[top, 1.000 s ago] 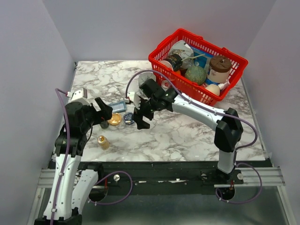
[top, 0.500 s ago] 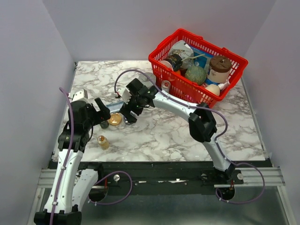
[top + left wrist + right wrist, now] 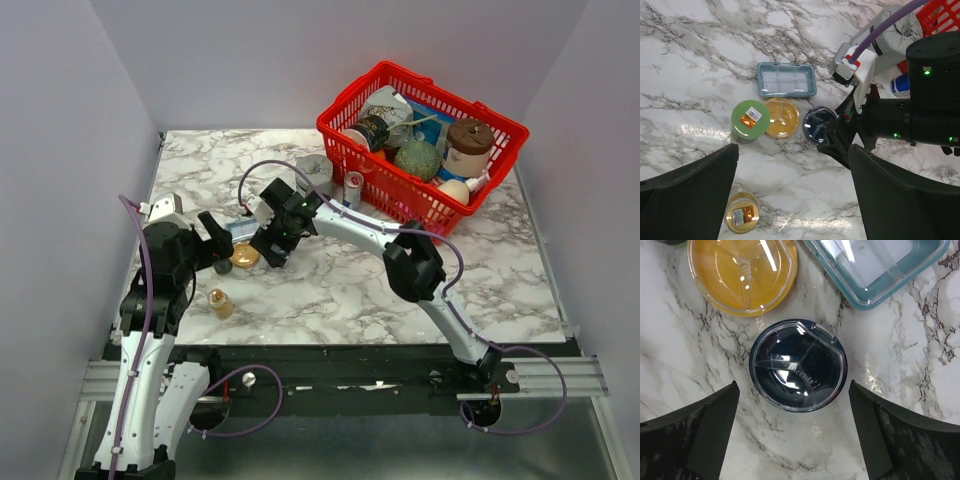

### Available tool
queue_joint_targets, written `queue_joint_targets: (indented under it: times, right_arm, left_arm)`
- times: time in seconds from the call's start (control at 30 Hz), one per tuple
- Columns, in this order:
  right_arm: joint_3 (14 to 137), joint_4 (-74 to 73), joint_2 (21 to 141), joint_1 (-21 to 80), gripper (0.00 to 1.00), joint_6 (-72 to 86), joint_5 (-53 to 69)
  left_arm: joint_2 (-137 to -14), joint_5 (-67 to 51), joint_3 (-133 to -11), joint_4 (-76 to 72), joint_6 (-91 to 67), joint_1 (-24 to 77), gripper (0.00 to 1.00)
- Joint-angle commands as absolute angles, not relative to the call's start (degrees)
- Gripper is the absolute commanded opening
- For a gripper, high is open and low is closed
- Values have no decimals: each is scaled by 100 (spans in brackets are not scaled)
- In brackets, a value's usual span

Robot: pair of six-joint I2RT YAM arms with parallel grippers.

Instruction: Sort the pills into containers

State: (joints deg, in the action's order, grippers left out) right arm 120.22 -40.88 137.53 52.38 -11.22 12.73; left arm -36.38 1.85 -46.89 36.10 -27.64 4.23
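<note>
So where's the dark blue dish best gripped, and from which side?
Probably across its rim, from straight above: the dark blue dish lies flat, round and shallow. Close the right claw across the two sides facing bare marble; the orange dish and teal box crowd another side.

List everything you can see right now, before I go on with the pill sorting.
orange dish: one, orange, beside green-lidded bottle
blue dish: one, dark blue, right of orange dish
case: one, teal, behind the dishes
green-lidded bottle: one, left of orange dish
amber bottle: one, gold lid, near table edge
block: one, grey, by basket
can: one, blue and white, by basket
basket: one, red, far right, holding mixed items
table: one, white marble
left fingers: two, black, open, near the dishes
right fingers: two, black, open, either side of blue dish
</note>
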Motion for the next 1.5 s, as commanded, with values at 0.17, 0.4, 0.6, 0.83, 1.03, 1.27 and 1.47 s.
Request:
queue_joint_targets:
  times: [0.17,0.4,0.6,0.83,1.03,1.27,1.47]
  right_arm:
    - [12419,-4280,14194,5423,100,-1125,572]
    - [12384,-4184,14221,5484,100,-1134,369]
    - [12384,-4113,14159,5484,95,-1143,466]
    - [12384,-4087,14177,5476,83,-1107,554]
    - [11797,-3938,13353,5414,56,-968,1008]
    - [10513,-3920,11340,4633,48,-203,3109]
    - [9563,-3824,10162,3956,48,509,4314]
  left_arm:
    - [-3481,202,-4658,3656,-2646,404,99]
    - [-3384,176,-4711,3726,-2540,404,99]
    - [-3261,9,-4728,3656,-2417,413,99]
    - [-3129,-430,-4720,3569,-2356,413,99]
    - [-2971,-1238,-4615,3261,-2145,413,99]
    - [-2848,-3031,-4184,2173,-2161,439,99]
    - [-2619,-3929,-3516,196,-2531,773,99]
